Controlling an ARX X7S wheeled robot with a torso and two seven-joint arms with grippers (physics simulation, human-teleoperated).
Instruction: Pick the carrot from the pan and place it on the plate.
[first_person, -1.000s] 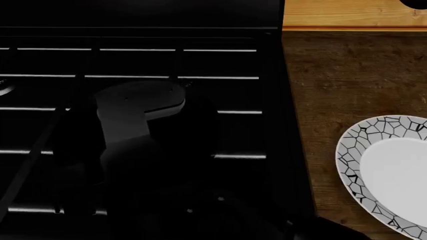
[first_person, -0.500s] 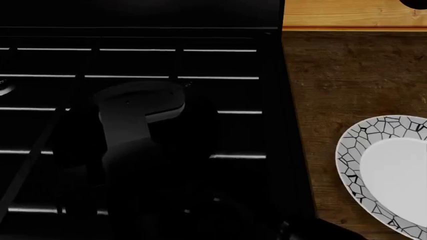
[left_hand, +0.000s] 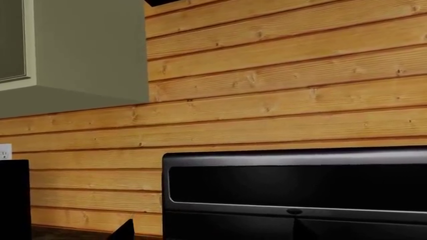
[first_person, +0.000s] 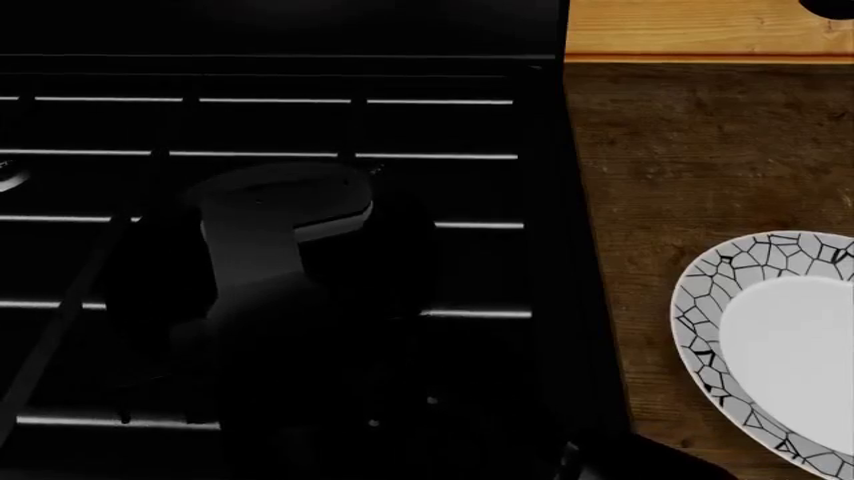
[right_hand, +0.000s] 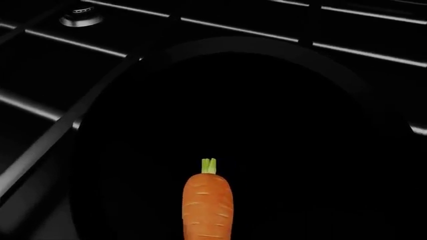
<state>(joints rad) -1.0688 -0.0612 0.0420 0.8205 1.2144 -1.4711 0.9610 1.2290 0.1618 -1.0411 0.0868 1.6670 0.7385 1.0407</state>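
The carrot (right_hand: 208, 205) lies in the black pan (right_hand: 267, 46), green stem pointing away from the camera, its thin end cut off by the frame edge. The pan's long handle (right_hand: 40, 150) runs out over the stove grates. My right arm (first_person: 274, 235) hangs over the pan in the head view and hides the carrot there. Its gripper's fingers do not stand out against the black, so their state is unclear. The plate (first_person: 694, 320) sits on the wooden counter right of the stove, partly cut off. My left gripper (left_hand: 213, 235) is open and empty, facing the wall.
The black stove (first_person: 267, 100) with its grates fills the left and middle of the head view. A burner cap (right_hand: 80, 19) lies beyond the pan. The brown counter (first_person: 694, 160) lies between stove and plate. The stove's back panel (left_hand: 293, 185) and the wood wall face the left wrist.
My right arm's grey link has shifted slightly toward the near side over the pan. The plate has not moved.
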